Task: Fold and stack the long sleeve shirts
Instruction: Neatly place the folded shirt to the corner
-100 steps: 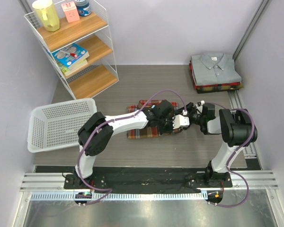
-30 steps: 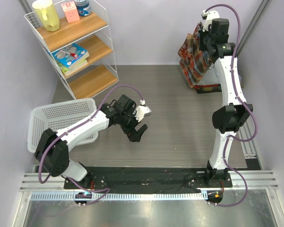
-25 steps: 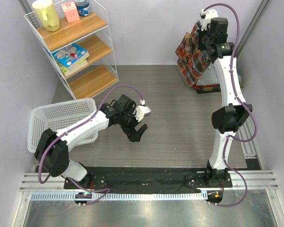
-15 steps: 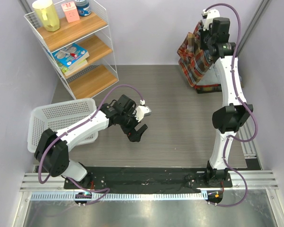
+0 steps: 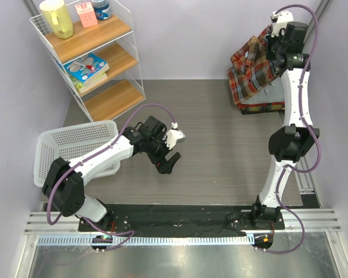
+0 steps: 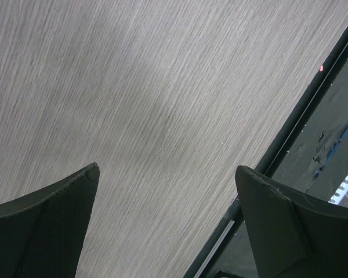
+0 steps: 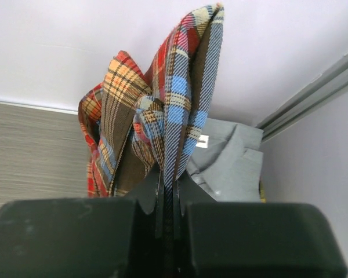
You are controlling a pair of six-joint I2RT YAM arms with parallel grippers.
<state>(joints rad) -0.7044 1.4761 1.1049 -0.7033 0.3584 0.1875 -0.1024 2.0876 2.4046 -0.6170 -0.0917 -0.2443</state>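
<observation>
- Now that the right hand (image 5: 274,52) has swung right, the plaid shirt (image 5: 252,72) hangs over the folded stack (image 5: 261,105) at the bench's (image 5: 220,145) far right corner, so setting it down looks next.
- Left wrist: the left hand (image 6: 168,191) is spread wide and empty above the bench (image 6: 162,87).
- Right wrist: the right hand (image 7: 168,197) is pinched tight on the plaid shirt (image 7: 162,116), with the grey shirt (image 7: 232,162) beneath.

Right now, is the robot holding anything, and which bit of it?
The right gripper pinches the plaid shirt by a bunched fold of cloth. The left gripper is open, holding nothing.
</observation>
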